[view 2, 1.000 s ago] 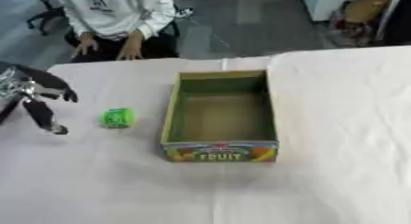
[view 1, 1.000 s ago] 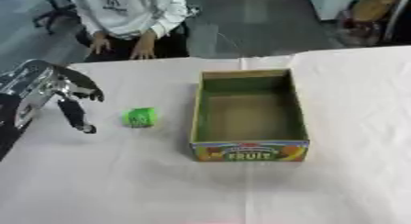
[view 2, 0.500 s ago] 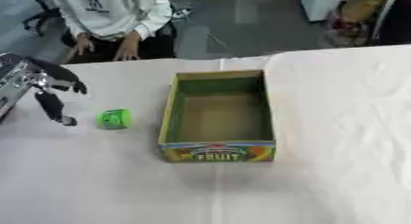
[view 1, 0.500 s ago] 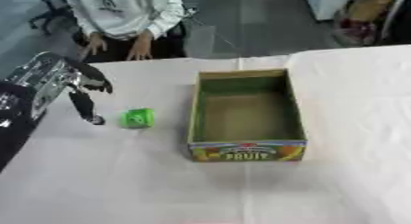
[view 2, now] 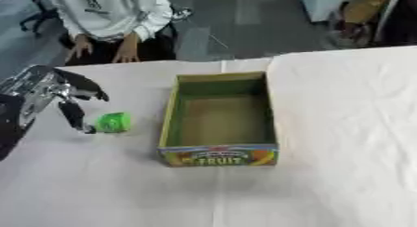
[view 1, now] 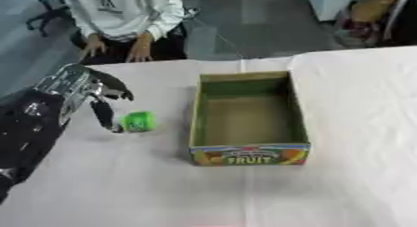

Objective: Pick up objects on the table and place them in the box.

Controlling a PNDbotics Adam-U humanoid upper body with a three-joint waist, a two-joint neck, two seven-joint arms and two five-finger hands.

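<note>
Green, rounded small object [view 1: 138,121] lies on the white-clothed table [view 1: 122,184], just right of the left hand [view 1: 81,89], whose spread, part-curled fingers hold nothing.

All I see of my rig is the left arm: a bulky glossy black forearm [view 1: 29,128] leading into a shiny silver back of the left robot hand [view 1: 73,89]. From that silver part come slim black fingers [view 1: 104,116] and a black thumb; no cables or markings I can make out.
</note>
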